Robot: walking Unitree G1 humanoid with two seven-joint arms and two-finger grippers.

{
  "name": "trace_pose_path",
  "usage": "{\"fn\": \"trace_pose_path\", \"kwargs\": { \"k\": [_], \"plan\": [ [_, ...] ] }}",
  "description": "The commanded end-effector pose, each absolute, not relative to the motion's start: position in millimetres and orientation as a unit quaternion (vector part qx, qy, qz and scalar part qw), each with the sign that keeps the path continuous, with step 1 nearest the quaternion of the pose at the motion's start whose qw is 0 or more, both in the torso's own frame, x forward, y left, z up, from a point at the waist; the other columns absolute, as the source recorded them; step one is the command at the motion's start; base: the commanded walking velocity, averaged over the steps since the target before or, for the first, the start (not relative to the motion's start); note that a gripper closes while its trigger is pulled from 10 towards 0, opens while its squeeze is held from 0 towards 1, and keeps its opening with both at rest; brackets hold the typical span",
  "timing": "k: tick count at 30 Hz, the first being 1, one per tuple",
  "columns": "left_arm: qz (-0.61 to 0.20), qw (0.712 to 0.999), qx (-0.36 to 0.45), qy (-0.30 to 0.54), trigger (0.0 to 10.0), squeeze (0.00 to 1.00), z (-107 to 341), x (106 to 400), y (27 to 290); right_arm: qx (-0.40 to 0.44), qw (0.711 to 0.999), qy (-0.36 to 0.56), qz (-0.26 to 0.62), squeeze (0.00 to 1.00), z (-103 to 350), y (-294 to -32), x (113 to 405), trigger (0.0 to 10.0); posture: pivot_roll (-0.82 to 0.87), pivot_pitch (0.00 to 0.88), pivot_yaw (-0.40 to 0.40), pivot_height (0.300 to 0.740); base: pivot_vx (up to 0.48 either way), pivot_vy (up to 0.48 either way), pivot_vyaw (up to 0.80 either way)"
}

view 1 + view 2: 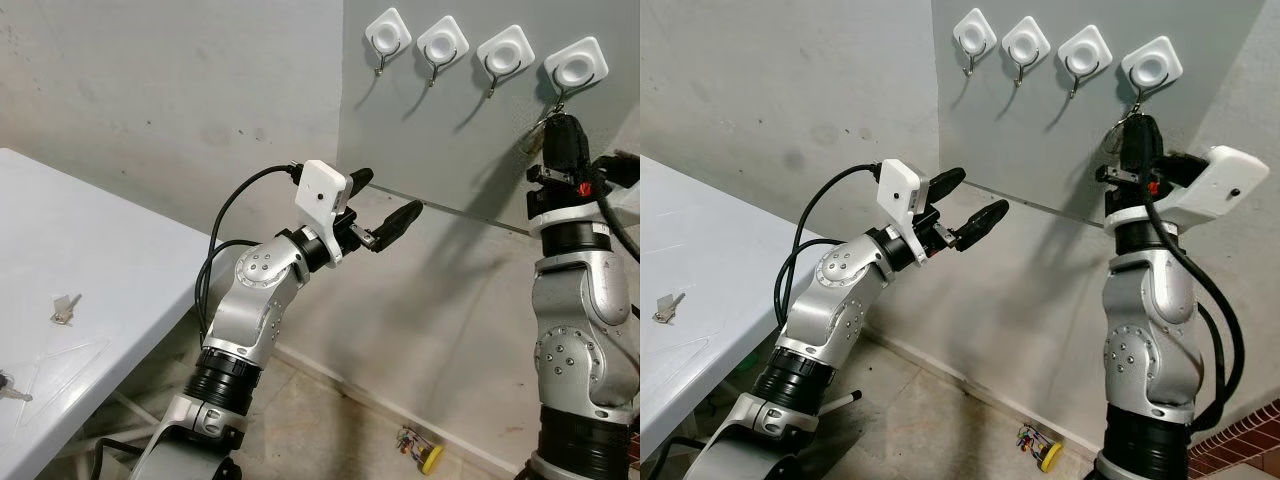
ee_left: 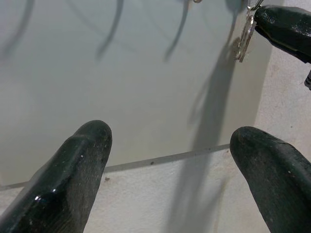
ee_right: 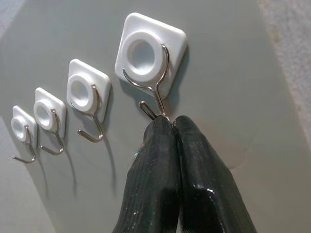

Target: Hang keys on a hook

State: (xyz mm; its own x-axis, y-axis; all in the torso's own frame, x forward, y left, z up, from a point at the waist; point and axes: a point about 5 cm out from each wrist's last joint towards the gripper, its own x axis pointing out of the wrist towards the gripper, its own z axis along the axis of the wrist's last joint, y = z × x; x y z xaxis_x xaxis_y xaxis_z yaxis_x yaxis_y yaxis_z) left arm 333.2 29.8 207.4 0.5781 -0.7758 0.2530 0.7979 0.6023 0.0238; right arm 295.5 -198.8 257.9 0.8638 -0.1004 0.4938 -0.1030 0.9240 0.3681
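Note:
Four white square wall hooks sit in a row on the grey panel [image 1: 420,120]. My right gripper [image 3: 167,125] is raised to the rightmost hook [image 3: 156,99] with its tips right at the wire's lower bend. It is shut on a bunch of silver keys [image 2: 244,38], which dangle below the fingertips; the ring is mostly hidden between them. My left gripper [image 1: 390,192] hovers open and empty in mid-air, left of and below the hooks, pointing at the panel.
A white table [image 1: 120,280] stands at the left with a loose key [image 1: 65,308] and another key [image 1: 10,385] at its near edge. A small yellow item [image 1: 422,452] lies on the floor by the wall. The other three hooks [image 1: 442,42] are bare.

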Motion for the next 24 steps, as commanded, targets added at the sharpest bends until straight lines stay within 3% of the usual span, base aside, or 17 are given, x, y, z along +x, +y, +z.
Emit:
{"fn": "trace_pose_path", "kwargs": {
  "k": [1,5,10,11,24],
  "plan": [
    [-0.444,0.886,-0.043,-0.128,10.0,0.0,212,333,30,0.217,0.942,-0.256,-0.003,0.0,261,-199,296,10.0,-0.1,0.054,0.037,0.74,0.0,0.0,0.0],
    [-0.444,0.886,-0.044,-0.128,10.0,0.0,213,334,30,0.232,0.938,-0.256,-0.002,0.0,264,-200,296,10.0,-0.1,0.06,0.04,0.74,0.0,0.0,0.0],
    [-0.439,0.888,-0.041,-0.13,10.0,0.0,213,334,31,0.192,0.944,-0.268,0.002,0.0,264,-199,294,10.0,-0.1,0.06,0.04,0.74,0.0,0.0,0.0],
    [-0.436,0.89,-0.04,-0.131,10.0,0.0,213,335,31,0.178,0.948,-0.263,0.007,1.0,259,-198,293,10.0,-0.1,0.064,0.039,0.74,0.0,0.0,0.0],
    [-0.403,0.905,-0.021,-0.136,10.0,0.0,208,337,37,0.098,0.97,-0.221,0.005,1.0,226,-187,289,10.0,-0.1,0.063,0.036,0.74,0.0,0.0,0.0]
  ]
}}
